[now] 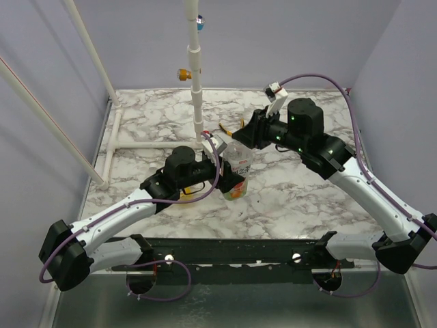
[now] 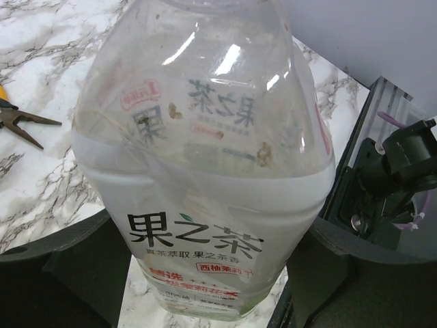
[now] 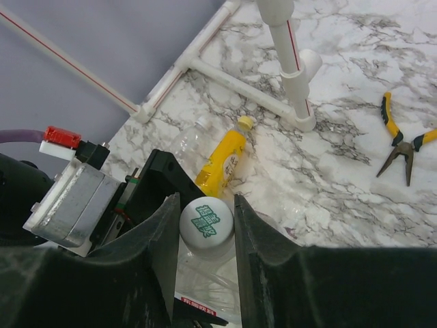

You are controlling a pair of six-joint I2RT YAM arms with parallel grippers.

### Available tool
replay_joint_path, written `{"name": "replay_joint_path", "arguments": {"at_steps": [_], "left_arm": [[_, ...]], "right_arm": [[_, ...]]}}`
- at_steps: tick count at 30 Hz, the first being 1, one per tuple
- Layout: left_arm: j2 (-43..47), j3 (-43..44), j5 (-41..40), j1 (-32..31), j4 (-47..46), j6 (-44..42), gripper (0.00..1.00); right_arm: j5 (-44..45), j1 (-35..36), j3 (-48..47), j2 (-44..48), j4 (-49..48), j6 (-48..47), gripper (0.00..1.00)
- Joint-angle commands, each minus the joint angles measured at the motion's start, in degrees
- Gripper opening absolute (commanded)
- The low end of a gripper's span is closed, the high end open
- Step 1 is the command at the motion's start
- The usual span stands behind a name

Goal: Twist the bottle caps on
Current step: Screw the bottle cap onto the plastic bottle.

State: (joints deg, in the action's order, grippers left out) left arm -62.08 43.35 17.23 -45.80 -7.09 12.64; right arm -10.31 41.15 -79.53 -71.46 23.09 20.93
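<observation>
My left gripper is shut on the clear bottle and holds it upright over the table's middle. Its white label with black characters fills the left wrist view between the dark fingers. A whitish cap printed in green sits on the bottle's mouth. My right gripper reaches in from the right, both fingers pressed against that cap's sides. Beyond it, the yellow bottle lies on the marble with a yellow cap on its neck.
Yellow-handled pliers lie on the marble at the back, also seen in the left wrist view. A white pipe frame rises behind the bottle, with a small yellow piece and a blue one on its pole.
</observation>
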Motion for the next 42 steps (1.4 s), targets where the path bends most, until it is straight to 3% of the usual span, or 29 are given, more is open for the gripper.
{"name": "replay_joint_path", "arguments": {"at_steps": [1,14,24,27,42], "left_arm": [[-1.5,2.6,-1.3,0.3,-0.4,0.4,0.00],[-10.2,11.8,-20.7,-1.1,-2.1,2.1,0.00],[-16.5,15.4,-37.1,-5.4,-10.1,1.6,0.00],[-17.5,15.7,-38.8,-5.9,-11.8,1.9,0.00],[-13.8,6.9,-33.3,-5.7,-7.8,4.8,0.00]], "right_arm": [[2.3,-0.3,0.1,-1.0,2.2,0.1,0.30],[22.7,1.6,-4.2,-8.6,12.6,9.6,0.23],[32.9,3.4,-12.2,-18.7,20.2,18.3,0.21],[33.9,3.5,-11.9,-19.0,19.8,19.5,0.22],[31.0,3.5,-19.0,-15.3,18.2,16.5,0.67]]}}
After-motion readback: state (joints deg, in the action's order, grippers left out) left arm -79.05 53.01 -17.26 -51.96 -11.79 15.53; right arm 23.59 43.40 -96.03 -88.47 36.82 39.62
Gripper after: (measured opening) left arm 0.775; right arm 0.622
